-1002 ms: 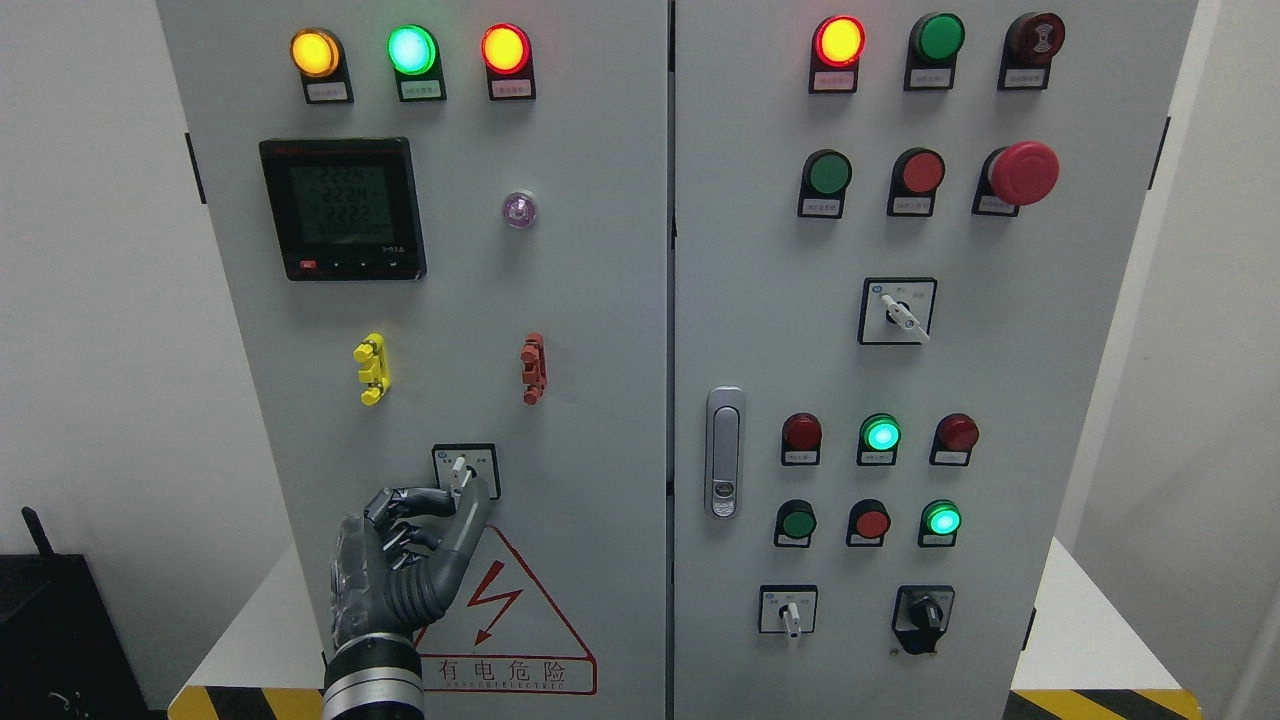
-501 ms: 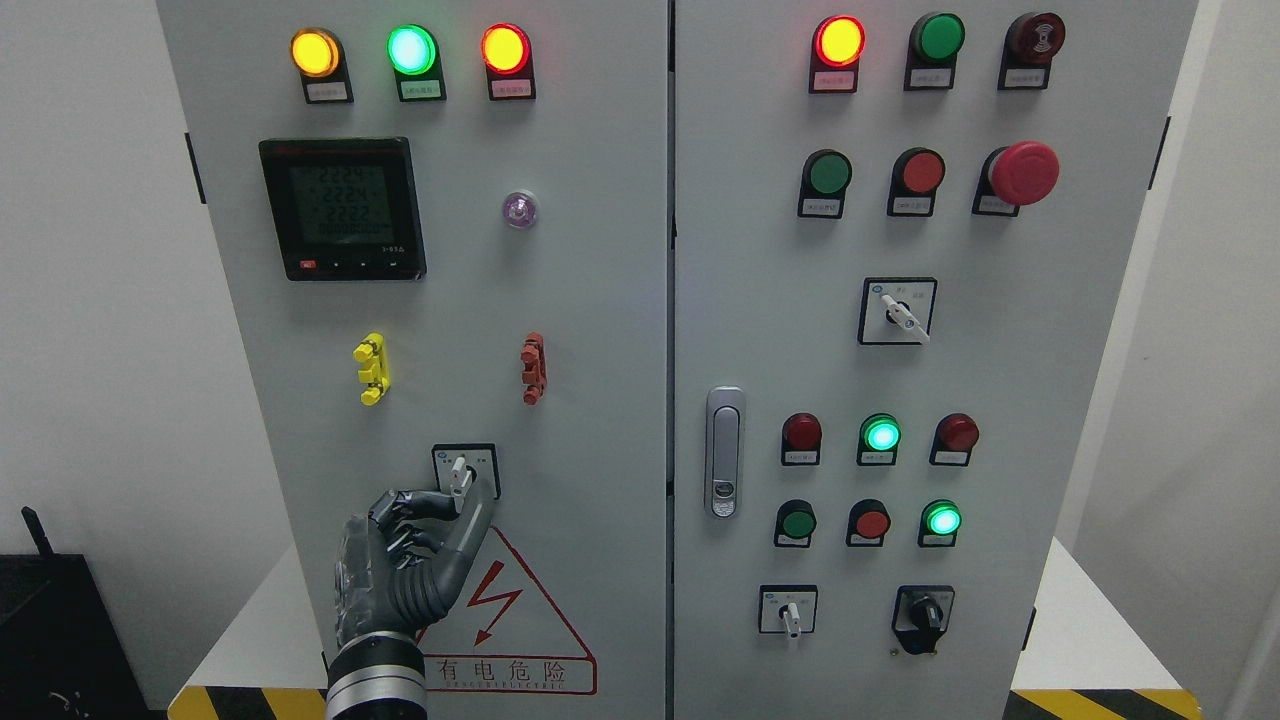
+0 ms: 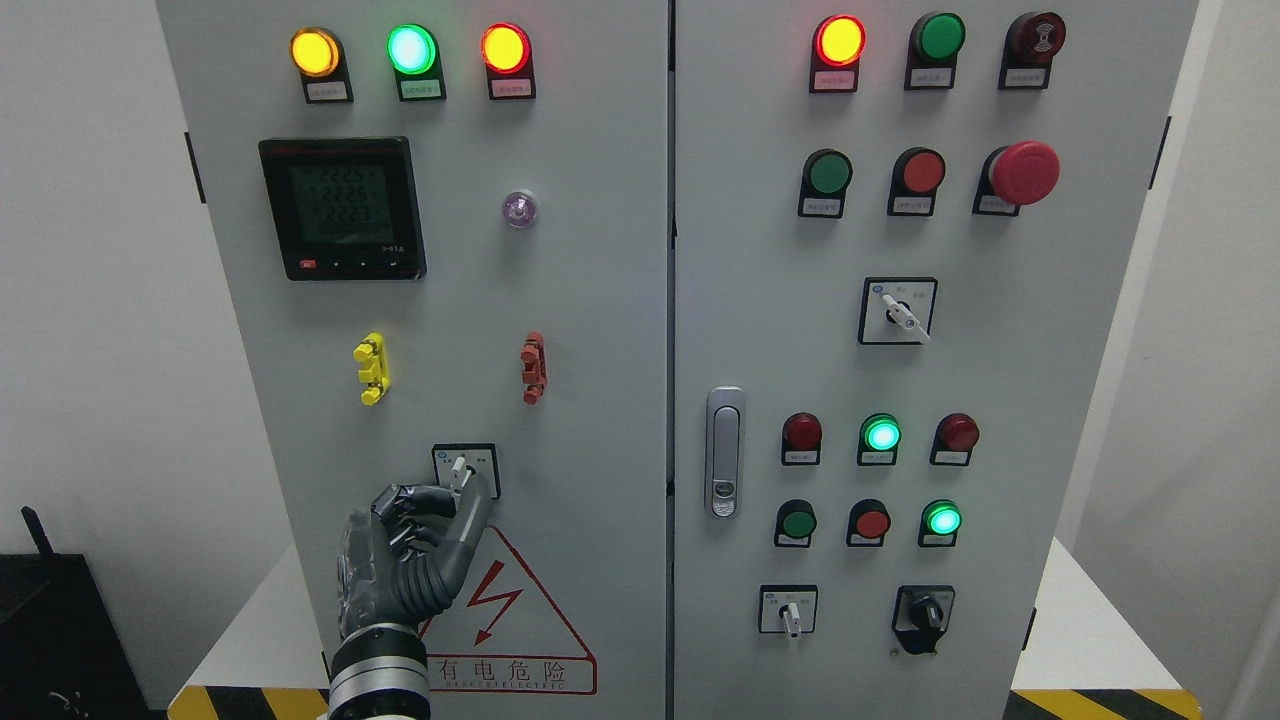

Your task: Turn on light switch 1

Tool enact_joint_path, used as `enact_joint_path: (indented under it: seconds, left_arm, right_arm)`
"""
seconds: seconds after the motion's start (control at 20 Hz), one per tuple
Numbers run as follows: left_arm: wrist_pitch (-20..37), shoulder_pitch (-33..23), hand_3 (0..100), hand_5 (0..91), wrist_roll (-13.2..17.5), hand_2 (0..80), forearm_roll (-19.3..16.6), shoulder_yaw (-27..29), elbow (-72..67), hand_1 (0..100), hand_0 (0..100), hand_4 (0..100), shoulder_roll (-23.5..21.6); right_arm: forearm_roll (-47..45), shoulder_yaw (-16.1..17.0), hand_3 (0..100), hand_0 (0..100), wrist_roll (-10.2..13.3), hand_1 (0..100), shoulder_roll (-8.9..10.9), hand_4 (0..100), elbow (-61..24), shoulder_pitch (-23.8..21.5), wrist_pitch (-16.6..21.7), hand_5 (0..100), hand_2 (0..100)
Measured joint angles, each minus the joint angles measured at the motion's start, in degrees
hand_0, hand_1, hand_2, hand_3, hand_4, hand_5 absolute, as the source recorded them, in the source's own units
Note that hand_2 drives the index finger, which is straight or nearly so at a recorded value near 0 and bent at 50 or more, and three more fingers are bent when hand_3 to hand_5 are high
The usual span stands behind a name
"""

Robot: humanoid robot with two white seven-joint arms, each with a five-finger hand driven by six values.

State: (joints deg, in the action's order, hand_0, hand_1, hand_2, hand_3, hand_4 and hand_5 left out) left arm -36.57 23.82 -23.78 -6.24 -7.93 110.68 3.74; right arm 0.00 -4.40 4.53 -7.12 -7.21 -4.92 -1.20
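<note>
The rotary switch (image 3: 465, 468) is a black-framed square plate with a white lever, low on the grey cabinet's left door (image 3: 600, 300). The lever points roughly straight down. My left hand (image 3: 464, 492) comes up from the bottom edge. Its curled fingertips (image 3: 440, 495) touch the lever's lower end from the left and its thumb (image 3: 476, 500) presses from the right, pinching the lever. The hand hides the plate's lower edge. My right arm is out of view.
Above the switch are a yellow part (image 3: 371, 368), a red part (image 3: 534, 368), a digital meter (image 3: 343, 208) and three lit lamps (image 3: 411, 49). A red warning triangle (image 3: 505, 620) sits below. The right door carries a latch handle (image 3: 725, 451), push buttons, an emergency stop (image 3: 1023, 172) and more rotary switches (image 3: 897, 311).
My left hand has shifted slightly right and closer to the lever, with fingers and thumb tightening around it. The lever's direction has hardly changed.
</note>
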Motion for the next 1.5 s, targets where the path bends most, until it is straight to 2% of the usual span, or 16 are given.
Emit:
enact_joint_path:
  seconds: [0.5,0.75,1.5]
  left_arm:
    - [-0.3,0.4,67,75.4,-0.4,58.5,0.0,0.0,-0.4,62,20,82,0.0]
    - [-0.3,0.4,67,76.2,-0.4,59.3,0.0,-0.1,-0.5,65,32,82,0.0]
    - [-0.3,0.5,67,77.7,-0.4,60.9,0.0,-0.1,-0.5,64,42,82,0.0]
  right_arm:
    - [0.0,0.0,0,0,0.0,0,0.0,0,0.0,0.0,0.0,0,0]
    - [0.0,0.0,0,0,0.0,0,0.0,0,0.0,0.0,0.0,0,0]
    - [0.0,0.0,0,0,0.0,0,0.0,0,0.0,0.0,0.0,0,0]
